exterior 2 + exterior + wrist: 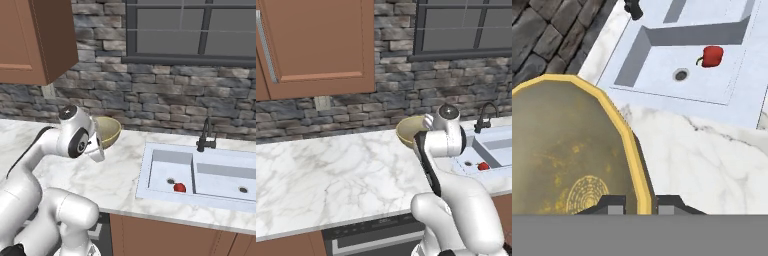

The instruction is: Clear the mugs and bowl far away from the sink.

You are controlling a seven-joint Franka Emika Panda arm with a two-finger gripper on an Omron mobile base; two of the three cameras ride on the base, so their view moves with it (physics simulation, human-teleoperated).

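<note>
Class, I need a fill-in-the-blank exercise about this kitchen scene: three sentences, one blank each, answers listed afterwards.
1. The tool is closed on the rim of the ____.
2. The small red item lies inside the ____.
3. The bowl is tilted above the ____ countertop.

Missing words: bowl; sink; marble

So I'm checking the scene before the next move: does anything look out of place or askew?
Two things. A red pepper lies in the left basin of the sink, near the drain. And the bowl sits tilted, off the marble counter, its rim pinched between the fingers of the gripper.
</note>
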